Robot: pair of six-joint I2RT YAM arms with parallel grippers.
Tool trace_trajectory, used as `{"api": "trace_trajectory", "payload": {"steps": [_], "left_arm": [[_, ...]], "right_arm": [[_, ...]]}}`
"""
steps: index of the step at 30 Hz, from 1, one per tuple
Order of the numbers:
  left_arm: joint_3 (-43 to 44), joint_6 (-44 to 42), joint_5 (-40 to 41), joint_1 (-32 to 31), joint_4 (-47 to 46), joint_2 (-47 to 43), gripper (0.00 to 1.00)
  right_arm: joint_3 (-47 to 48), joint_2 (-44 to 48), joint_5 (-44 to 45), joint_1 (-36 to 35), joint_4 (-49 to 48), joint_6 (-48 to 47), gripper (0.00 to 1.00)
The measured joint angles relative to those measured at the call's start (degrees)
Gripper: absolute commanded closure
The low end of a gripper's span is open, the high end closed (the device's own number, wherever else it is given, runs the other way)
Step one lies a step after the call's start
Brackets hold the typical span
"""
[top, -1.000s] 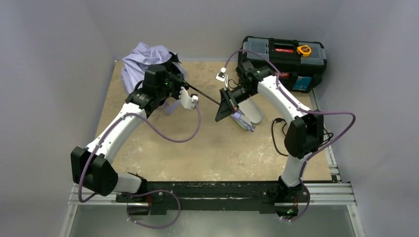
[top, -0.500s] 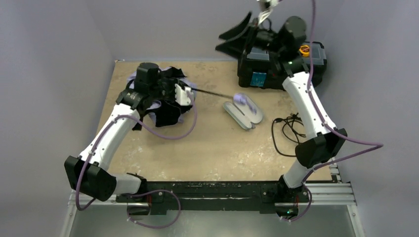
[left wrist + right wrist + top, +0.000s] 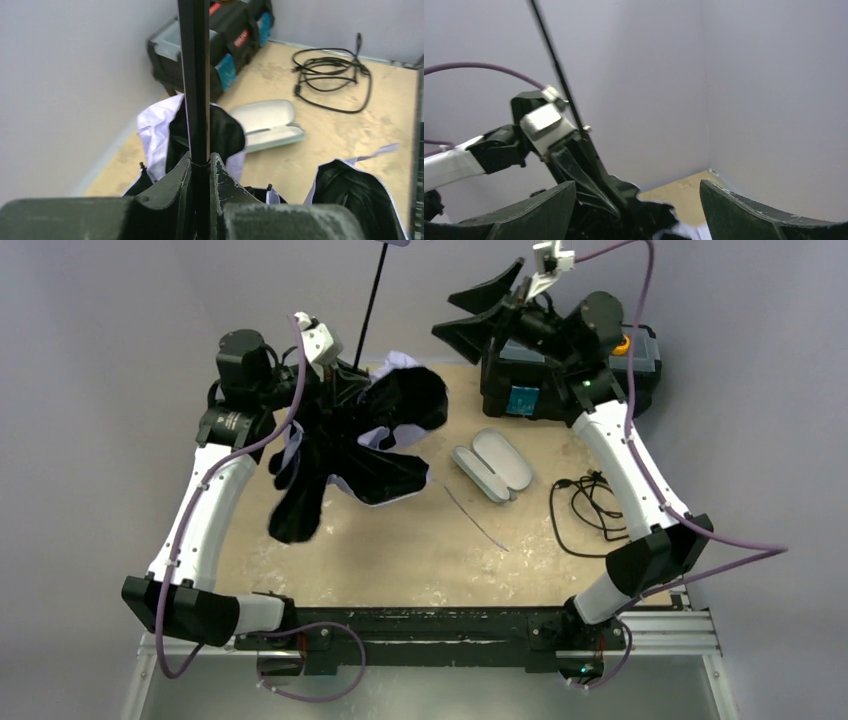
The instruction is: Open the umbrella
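**A:** Where was the umbrella [image 3: 360, 440]?

**B:** It was held up over the left rear of the bench [image 3: 420, 550]. The left pincer [image 3: 200, 172] was clenched on the thin black shaft [image 3: 194, 75], just above where the canopy gathers. The shaft stood nearly upright and ran out of the top of the overhead view.

**A:** Why was it held that way?

**B:** Probably so the canopy could hang free. The panels drooped below the grip, slack and only partly spread, showing mostly the black underside and a little lavender. Whether the lowest fold touched the bench could not be told.

**A:** And the right pincer [image 3: 490, 310]?

**B:** It was released, jaws wide with nothing between them. It was raised above the black toolbox [image 3: 545, 390] and faced the shaft. Its own camera looked straight at the shaft and the left pincer. It seemed placed to take the free upper shaft, so that one arm could brace while the other pushed the canopy open.

**A:** Was anything in the way?

**B:** An open case [image 3: 490, 465] and a coiled cable [image 3: 590, 505] lay on the bench, both apart from the canopy.
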State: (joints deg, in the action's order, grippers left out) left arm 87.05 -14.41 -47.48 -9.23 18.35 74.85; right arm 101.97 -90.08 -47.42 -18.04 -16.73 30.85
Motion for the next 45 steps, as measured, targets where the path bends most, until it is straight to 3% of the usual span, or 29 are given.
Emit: {"api": "trace_trajectory", "payload": {"steps": [8,13,15,16,17,18,20,22,25,29,35,45], "left_arm": [[-7.5,8.0,-2.4,-1.9,-1.5,2.7,1.00],[-8.2,8.5,-3.0,-5.3,-1.6,2.7,1.00],[-8.2,8.3,-3.3,-5.9,-1.5,2.8,1.00],[-8.2,8.2,-3.3,-6.0,-1.3,2.8,0.99],[-8.2,7.8,-3.2,-6.0,-0.9,2.9,0.90],[-8.2,7.6,-2.7,-6.0,-0.3,3.0,0.75],[-8.2,5.9,-1.6,-5.7,1.5,3.5,0.48],[-8.0,1.6,-1.2,-5.3,5.6,3.6,0.37],[-7.8,-6.4,0.2,-3.9,13.5,3.1,0.29],[-10.9,-21.4,3.8,1.0,24.1,0.2,0.32],[-20.3,-37.3,8.7,1.7,31.0,-1.8,0.54],[-26.2,-43.1,11.3,-5.2,23.4,-4.3,0.57]], "right_arm": [[1.6,-4.5,3.7,-10.9,-0.3,-6.2,0.06],[4.0,-8.0,7.5,-11.7,-3.1,-5.5,0.25],[5.2,-9.5,8.6,-11.7,-4.4,-4.9,0.52],[5.9,-10.4,9.0,-11.7,-5.2,-4.4,0.71],[6.5,-11.1,9.2,-11.7,-5.9,-4.0,0.91],[7.1,-11.9,8.9,-11.7,-6.4,-3.1,1.00],[7.5,-12.7,8.6,-12.2,-6.8,-1.8,1.00],[7.3,-13.1,8.4,-13.0,-7.0,-1.6,1.00],[4.3,-13.3,7.5,-12.9,-9.4,-3.5,1.00],[-5.2,-12.9,7.4,-12.6,-13.8,-5.7,1.00],[-14.7,-13.0,7.5,-14.0,-17.2,-7.6,1.00],[-15.1,-13.0,7.4,-17.3,-17.2,-9.8,1.00]]}}
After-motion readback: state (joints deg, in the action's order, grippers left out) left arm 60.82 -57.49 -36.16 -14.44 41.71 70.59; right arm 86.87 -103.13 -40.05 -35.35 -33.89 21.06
